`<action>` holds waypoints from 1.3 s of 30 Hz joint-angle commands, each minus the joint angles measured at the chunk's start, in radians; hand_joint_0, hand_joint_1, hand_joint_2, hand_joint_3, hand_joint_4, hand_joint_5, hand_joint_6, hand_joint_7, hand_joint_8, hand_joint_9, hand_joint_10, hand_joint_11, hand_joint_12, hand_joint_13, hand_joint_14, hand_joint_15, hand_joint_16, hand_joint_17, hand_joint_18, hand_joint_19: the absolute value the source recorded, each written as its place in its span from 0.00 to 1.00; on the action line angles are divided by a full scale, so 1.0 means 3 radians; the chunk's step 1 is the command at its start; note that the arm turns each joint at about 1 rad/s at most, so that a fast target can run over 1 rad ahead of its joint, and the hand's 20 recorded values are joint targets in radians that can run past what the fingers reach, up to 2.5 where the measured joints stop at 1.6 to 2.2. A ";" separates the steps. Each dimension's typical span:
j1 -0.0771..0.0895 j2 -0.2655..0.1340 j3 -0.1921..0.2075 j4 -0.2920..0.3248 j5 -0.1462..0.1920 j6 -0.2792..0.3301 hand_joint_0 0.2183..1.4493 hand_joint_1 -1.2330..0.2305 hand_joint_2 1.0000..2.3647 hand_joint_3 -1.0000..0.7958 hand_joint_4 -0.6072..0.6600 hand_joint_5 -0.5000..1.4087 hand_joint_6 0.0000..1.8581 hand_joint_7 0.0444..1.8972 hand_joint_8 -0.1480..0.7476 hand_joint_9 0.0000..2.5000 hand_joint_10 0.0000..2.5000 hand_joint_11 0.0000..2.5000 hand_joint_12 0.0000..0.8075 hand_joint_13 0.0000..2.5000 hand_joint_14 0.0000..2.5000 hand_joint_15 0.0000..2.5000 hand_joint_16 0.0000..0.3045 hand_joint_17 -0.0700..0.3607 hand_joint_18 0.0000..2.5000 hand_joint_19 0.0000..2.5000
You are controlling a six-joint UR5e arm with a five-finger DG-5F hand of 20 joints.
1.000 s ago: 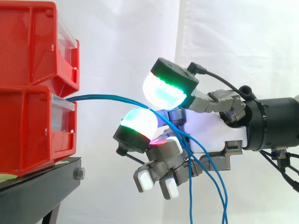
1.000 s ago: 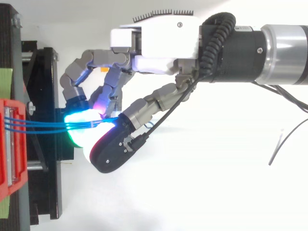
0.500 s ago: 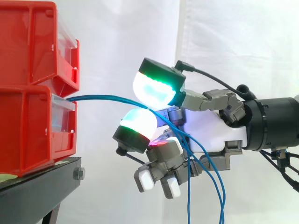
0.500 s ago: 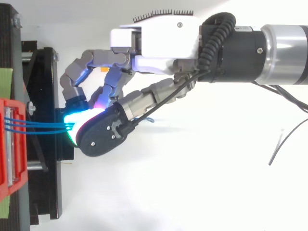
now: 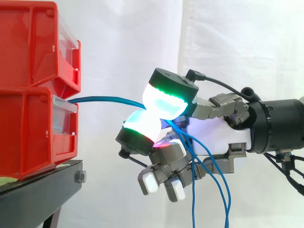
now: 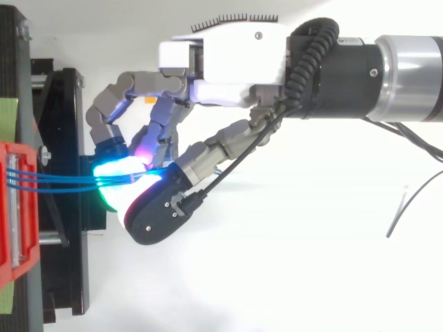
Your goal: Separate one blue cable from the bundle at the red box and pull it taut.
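Robot hand (image 5: 209, 137) is closed in a pinch, with two glowing pads (image 5: 168, 97) clamped on a bundle of three blue cables (image 6: 62, 180). The cables run ahead of the fingertips into the lower of two stacked red bins (image 5: 28, 128), and behind the pinch they hang loose below the palm. One black stand (image 5: 42, 190) carries the bins, ahead of and lower than the robot hand.

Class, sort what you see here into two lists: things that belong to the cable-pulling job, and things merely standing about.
Belongs to the job: blue cables, lower red bin, hand pinching the cables.
Merely standing about: upper red bin, black stand, white curtain.
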State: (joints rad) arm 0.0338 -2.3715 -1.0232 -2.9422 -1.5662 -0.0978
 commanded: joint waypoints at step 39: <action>-0.0005 0.0000 0.0010 -0.0005 0.0000 -0.0001 0.45 0.24 0.00 0.28 0.42 0.17 0.49 0.67 0.50 0.46 0.01 0.51 0.47 0.34 0.01 0.27 0.16 0.41 0.36 0.30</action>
State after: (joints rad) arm 0.0325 -2.3714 -1.0217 -2.9424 -1.5662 -0.0981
